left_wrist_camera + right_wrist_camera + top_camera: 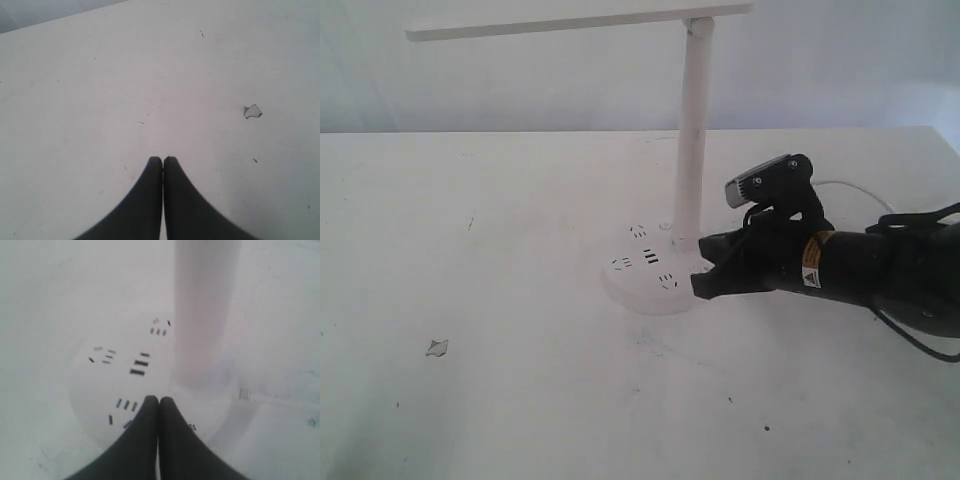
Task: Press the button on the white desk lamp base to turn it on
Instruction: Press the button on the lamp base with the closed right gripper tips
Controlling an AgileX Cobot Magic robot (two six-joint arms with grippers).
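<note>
The white desk lamp [692, 140] stands mid-table, its flat bar head [570, 20] reaching left from a slim pole. Its round lamp base [640, 275] carries dark socket holes and slots. My right gripper [698, 288] is shut, empty, with its tips over the base's right front rim. In the right wrist view the shut right gripper [159, 401] hovers over the lamp base [100, 385], beside the pole [202, 310]; no button is clear to me. My left gripper [162, 160] is shut over bare table; the exterior view does not show it.
The white table [500, 400] has a small paint chip [437, 347], which the left wrist view also shows as a chip [252, 111]. A white cable [855, 190] trails behind the right arm. The back table edge meets a pale wall.
</note>
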